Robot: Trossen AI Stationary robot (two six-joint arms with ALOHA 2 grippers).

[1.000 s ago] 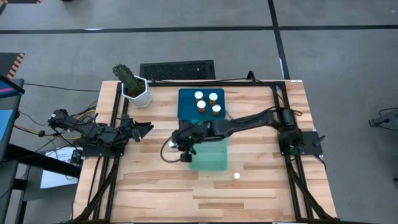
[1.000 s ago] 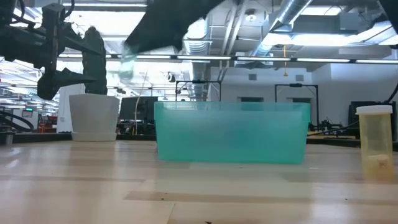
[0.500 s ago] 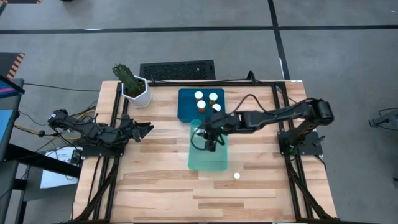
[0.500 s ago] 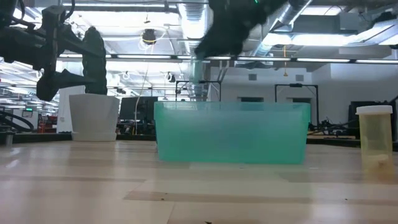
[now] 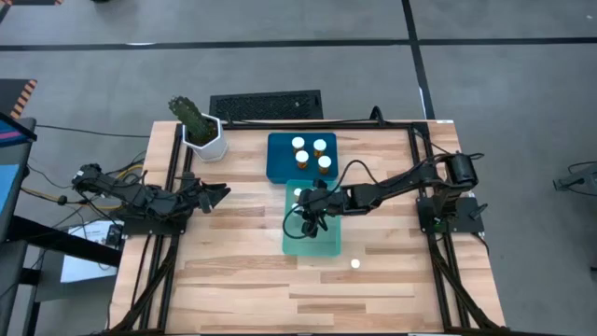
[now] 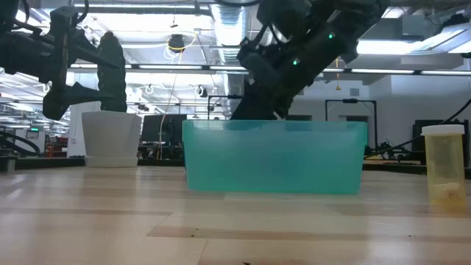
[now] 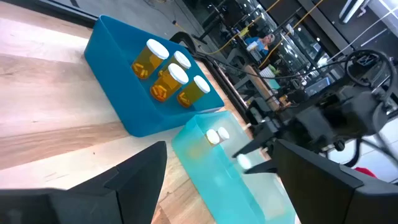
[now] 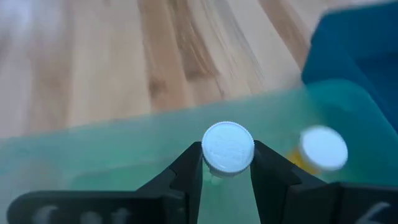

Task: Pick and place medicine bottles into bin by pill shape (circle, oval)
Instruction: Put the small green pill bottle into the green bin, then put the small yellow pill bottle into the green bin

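A small amber plastic medicine bottle with a round white cap (image 8: 228, 148) is held by the right gripper (image 8: 227, 163), fingers closed on the cap's sides, over the translucent teal bin (image 5: 312, 233) at frame centre. It looks light, rigid and smooth, so the ribbed cap seems the surest hold. Beyond, four bottles (image 5: 312, 151) stand in the dark blue bin (image 5: 279, 159). The left gripper (image 5: 211, 193), at centre left, is spread wide and empty.

Several medicine bottles (image 5: 322, 164), two bins (image 5: 280, 168).
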